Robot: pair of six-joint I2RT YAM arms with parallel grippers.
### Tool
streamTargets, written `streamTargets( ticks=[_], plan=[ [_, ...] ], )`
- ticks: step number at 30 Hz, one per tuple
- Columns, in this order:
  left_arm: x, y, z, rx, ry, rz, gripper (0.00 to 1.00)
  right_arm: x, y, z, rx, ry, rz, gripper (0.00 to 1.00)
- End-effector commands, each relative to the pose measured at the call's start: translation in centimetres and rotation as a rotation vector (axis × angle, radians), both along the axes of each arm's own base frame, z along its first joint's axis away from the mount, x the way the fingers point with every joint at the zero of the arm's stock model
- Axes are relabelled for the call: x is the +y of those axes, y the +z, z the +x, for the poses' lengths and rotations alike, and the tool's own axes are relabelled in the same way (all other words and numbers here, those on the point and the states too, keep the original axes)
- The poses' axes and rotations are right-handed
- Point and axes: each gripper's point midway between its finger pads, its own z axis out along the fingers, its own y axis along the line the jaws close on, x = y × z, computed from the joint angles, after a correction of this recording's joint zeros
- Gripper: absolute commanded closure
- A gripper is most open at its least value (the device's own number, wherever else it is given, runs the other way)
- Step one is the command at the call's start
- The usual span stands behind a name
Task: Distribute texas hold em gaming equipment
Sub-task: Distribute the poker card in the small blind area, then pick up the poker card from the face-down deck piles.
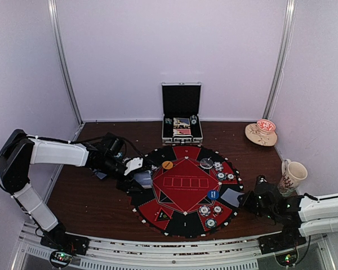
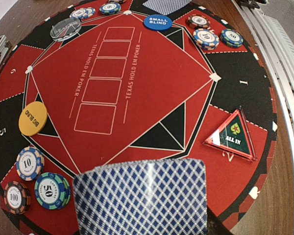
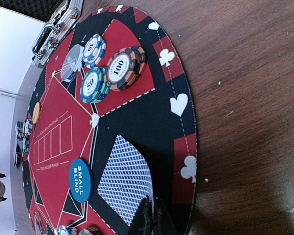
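A round red-and-black poker mat lies mid-table. My left gripper is at the mat's left edge, shut on a deck of blue-diamond-backed playing cards that hides its fingers in the left wrist view. Three chips marked 10, 50 and 100 lie beside that deck, near an orange big-blind disc. My right gripper is at the mat's right edge, shut on the corner of another card lying on a black segment. A blue small-blind disc sits next to that card. Chip groups sit at several seats.
An open aluminium case stands behind the mat. A tan dish with a red-white top is at the back right, and a patterned white mug is right of the mat. A red ALL IN triangle and a clear disc lie on the mat.
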Motion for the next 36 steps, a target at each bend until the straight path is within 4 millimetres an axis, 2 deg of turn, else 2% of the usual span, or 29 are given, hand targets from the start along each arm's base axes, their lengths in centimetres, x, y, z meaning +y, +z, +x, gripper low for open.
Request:
streamTargets(
  ticks=[1,5,8,12,18,22,24,29,33,35,36],
  plan=[
    [-0.6,1.4,0.7,-0.043,-0.016,-0.041,0.54,0.7,1.3,1.0,-0.037,0.009,-0.012,0.93],
    [-0.6,1.3,0.7,-0.043,-0.015,-0.040,0.54,0.6,1.4,1.2,-0.029,0.013,-0.050,0.85],
    [-0.6,1.3,0.7,-0.043,-0.015,-0.040,0.54,0.1,2.1,1.3,-0.037,-0.002,-0.078,0.66],
    [-0.6,1.4,0.7,-0.044,-0.016,-0.041,0.54,-0.9,3.4,1.4,-0.063,-0.029,-0.115,0.45],
    [-0.6,1.3,0.8,-0.042,-0.014,-0.039,0.54,-1.9,5.3,1.8,-0.080,-0.051,-0.195,0.18],
    [-0.6,1.3,0.8,-0.042,-0.014,-0.039,0.54,-1.2,6.3,2.5,-0.088,-0.019,-0.248,0.14],
    [-0.6,1.2,0.8,-0.040,-0.014,-0.037,0.54,0.4,6.8,3.0,-0.101,0.034,-0.233,0.13],
    [-0.6,1.1,0.8,-0.041,-0.013,-0.033,0.54,7.5,9.0,4.6,-0.179,0.213,-0.101,0.15],
    [-0.6,1.1,0.9,-0.042,-0.014,-0.034,0.54,14.4,10.4,5.3,-0.214,0.381,-0.055,0.15],
    [-0.6,1.1,0.8,-0.042,-0.016,-0.033,0.54,18.5,11.8,5.5,-0.243,0.468,-0.004,0.15],
    [-0.6,1.1,0.9,-0.043,-0.014,-0.034,0.54,20.2,11.7,5.5,-0.241,0.506,0.013,0.15]
  ],
)
